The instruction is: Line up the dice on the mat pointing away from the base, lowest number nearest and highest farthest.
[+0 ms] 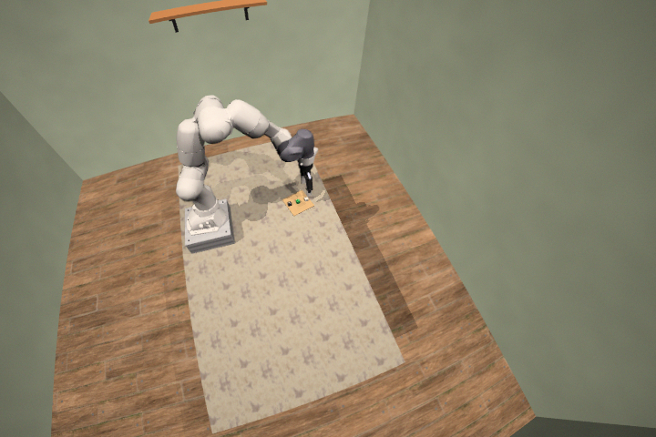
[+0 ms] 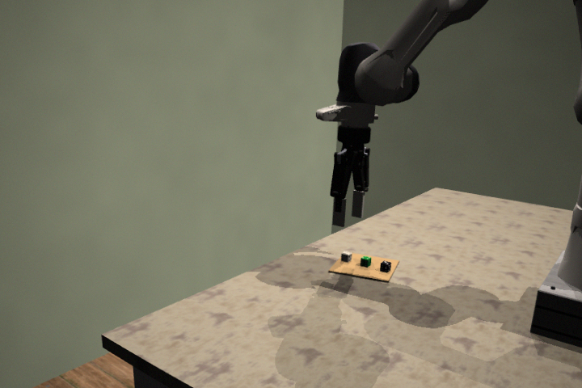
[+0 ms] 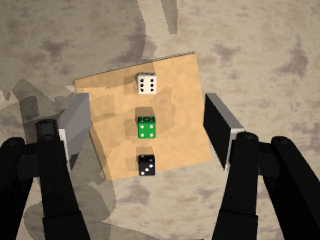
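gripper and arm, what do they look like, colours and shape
The arm has rounded white links on a square grey base, ending in a dark grey wrist. The gripper is black with two flat grey finger pads. No cables or markings show.

- No words, labels or brands can be read.
- White die (image 3: 147,83): top face seems to show six pips.
- Green die (image 3: 147,127): four pips.
- Black die (image 3: 147,164): three pips.
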Motion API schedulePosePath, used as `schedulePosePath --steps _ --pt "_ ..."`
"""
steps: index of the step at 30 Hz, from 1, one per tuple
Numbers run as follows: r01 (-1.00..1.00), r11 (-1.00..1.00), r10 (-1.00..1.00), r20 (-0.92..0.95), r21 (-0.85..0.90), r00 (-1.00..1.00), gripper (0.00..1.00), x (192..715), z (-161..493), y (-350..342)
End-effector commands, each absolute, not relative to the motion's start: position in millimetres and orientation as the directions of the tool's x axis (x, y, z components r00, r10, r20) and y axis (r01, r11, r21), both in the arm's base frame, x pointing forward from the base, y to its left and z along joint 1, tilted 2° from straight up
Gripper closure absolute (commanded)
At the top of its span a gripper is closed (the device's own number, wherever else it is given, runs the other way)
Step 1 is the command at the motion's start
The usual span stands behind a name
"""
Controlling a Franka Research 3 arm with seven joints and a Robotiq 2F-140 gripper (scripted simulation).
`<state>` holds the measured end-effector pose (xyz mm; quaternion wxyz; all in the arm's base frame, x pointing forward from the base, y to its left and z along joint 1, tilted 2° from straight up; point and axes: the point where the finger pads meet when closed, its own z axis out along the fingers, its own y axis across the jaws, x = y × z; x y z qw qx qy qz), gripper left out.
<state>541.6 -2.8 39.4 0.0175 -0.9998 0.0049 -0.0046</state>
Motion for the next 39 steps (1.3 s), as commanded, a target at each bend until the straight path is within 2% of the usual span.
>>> schedulePosePath --steps 1,21,39 --pt "-0.003 -0.999 -0.003 0.003 -0.037 1.000 0.00 539 39 -3" --pt "-0.003 -0.999 -0.003 0.003 -0.037 1.000 0.00 539 43 -3" --pt "-0.003 -0.999 -0.003 0.003 -0.037 1.000 0.00 539 100 -5"
